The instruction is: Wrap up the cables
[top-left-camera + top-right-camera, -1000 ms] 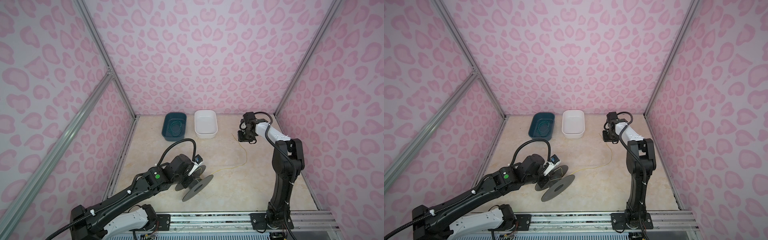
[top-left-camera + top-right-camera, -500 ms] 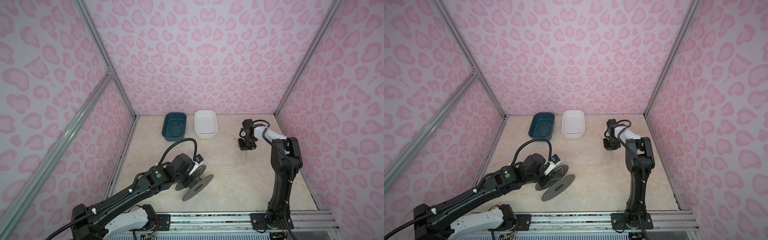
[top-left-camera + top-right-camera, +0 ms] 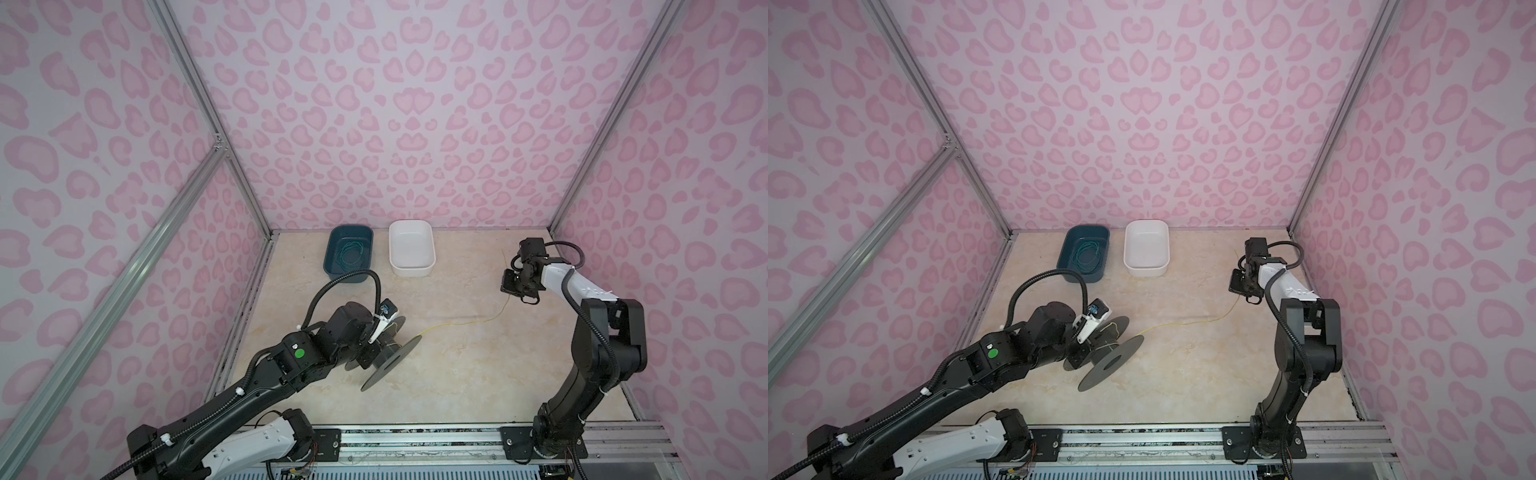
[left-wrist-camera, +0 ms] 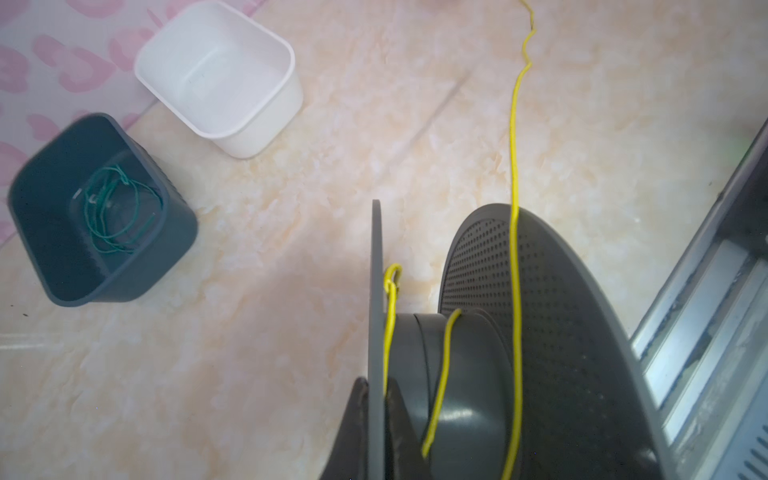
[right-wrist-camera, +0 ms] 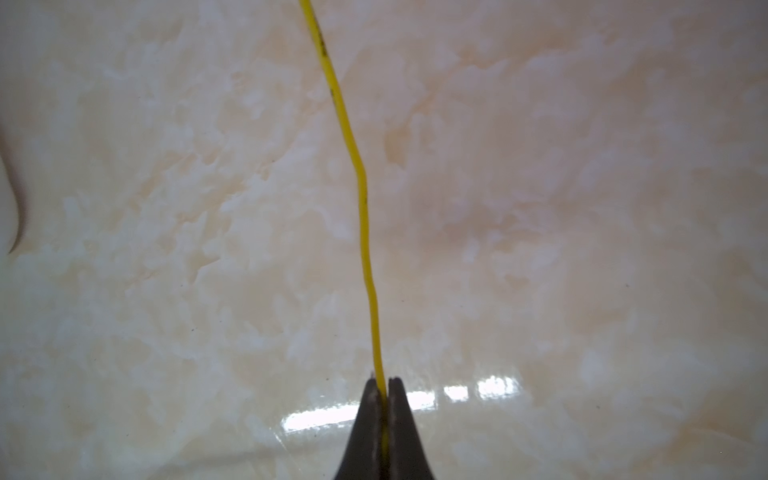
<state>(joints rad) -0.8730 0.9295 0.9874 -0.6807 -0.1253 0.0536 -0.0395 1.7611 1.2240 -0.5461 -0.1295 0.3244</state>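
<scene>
Right gripper [image 5: 382, 390] pinches the yellow wire [image 5: 365, 216]. Left gripper [image 4: 376, 399] clamps a flange of the grey spool [image 4: 540, 332], fingertips in view. In both top views the wire is faint, right of centre; blue bin [image 3: 332, 266] and white bin [image 3: 411, 270] sit above centre.

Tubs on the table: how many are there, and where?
2. A dark teal tub sits at the back of the table, with a coil of green wire inside. A white tub sits right beside it, apparently empty. None look hidden.
</scene>
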